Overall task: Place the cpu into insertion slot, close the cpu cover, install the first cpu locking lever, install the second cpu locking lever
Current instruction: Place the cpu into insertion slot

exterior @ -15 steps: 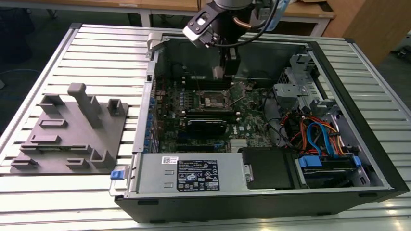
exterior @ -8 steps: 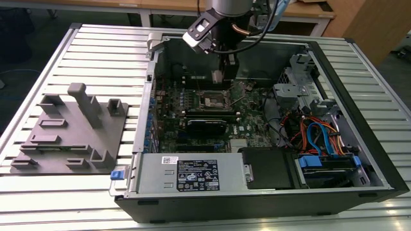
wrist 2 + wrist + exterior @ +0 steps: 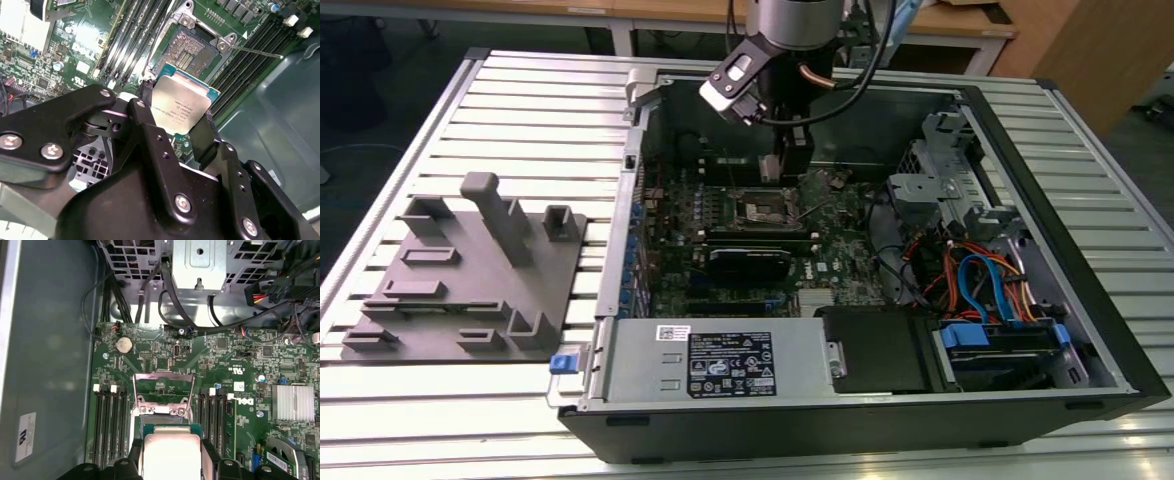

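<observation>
The cpu [image 3: 182,102], a square chip with a dull silver top and green edge, is held between my gripper's black fingers [image 3: 205,132]. My gripper [image 3: 175,117] is shut on it and hangs just above the insertion slot [image 3: 182,50], whose dark pin field and silver rim lie uncovered on the green board. The chip is tilted and apart from the socket. In the first wrist view the cpu [image 3: 170,450] sits in front of the cpu cover [image 3: 162,387], a silver frame swung up and open. A thin metal lever [image 3: 255,51] sticks out beside the socket. In the exterior view my gripper [image 3: 778,165] is inside the case over the slot [image 3: 763,206].
Long black memory slots [image 3: 130,40] flank the socket on both sides. A finned heat sink [image 3: 292,402] and a black module [image 3: 747,262] sit on the board. The case holds a power supply [image 3: 720,365], drive cage and cables [image 3: 987,280]. A grey fixture plate [image 3: 467,270] lies at the exterior view's left.
</observation>
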`<control>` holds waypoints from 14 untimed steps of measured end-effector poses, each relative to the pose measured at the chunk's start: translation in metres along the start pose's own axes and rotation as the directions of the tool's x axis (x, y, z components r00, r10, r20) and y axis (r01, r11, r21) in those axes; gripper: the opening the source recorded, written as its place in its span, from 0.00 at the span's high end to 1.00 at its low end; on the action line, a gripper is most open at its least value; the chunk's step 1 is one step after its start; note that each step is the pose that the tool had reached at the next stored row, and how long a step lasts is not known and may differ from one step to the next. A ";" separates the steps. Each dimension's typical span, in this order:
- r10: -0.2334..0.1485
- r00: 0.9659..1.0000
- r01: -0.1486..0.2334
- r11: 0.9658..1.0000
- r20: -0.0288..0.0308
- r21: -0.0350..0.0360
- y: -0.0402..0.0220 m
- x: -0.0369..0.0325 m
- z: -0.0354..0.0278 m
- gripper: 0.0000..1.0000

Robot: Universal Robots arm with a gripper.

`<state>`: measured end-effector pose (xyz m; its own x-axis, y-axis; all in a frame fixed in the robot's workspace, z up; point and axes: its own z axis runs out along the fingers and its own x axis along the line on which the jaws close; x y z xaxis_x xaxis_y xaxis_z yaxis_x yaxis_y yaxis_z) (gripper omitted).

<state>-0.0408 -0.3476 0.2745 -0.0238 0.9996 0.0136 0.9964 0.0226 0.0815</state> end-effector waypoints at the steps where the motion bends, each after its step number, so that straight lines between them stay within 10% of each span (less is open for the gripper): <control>1: 0.000 1.000 0.000 1.000 0.000 0.000 0.0000 0.0000 0.0000 0.46; 14: -0.001 1.000 0.001 1.000 0.000 0.000 0.0000 0.0000 0.0006 0.46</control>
<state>-0.0408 -0.3476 0.2739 -0.0246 0.9996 0.0136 0.9964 0.0234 0.0815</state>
